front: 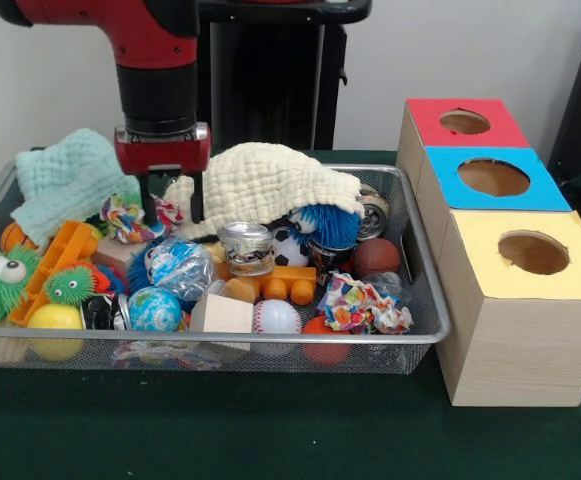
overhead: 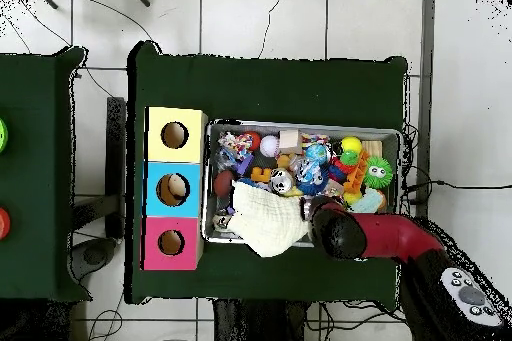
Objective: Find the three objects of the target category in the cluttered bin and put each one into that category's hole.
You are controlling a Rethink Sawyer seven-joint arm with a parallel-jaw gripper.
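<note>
The silver wire-mesh bin (front: pixel 270 340) is packed with toys, balls and cloths; it also shows in the overhead view (overhead: pixel 300 125). A crumpled clear bottle with a blue-and-white label (front: pixel 178 266) lies left of centre, in front of the gripper. The other bottles are hidden in the clutter. My gripper (front: pixel 174 205) hangs over the bin's back left, fingers apart and empty, just above a multicoloured rag (front: pixel 123 216) and the edge of a cream cloth (front: pixel 265 180). From overhead the arm shows reaching in from the right. The blue-topped box's hole (front: pixel 493 177) (overhead: pixel 175 188) is to the right of the bin.
A shiny can (front: pixel 247 247) stands at the centre and another (front: pixel 373 213) at the back right. A second patterned rag (front: pixel 363 305) lies front right. A mint cloth (front: pixel 65 180) covers the back left. A red-topped box (front: pixel 464 122) and a yellow-topped box (front: pixel 533 252) flank the blue one.
</note>
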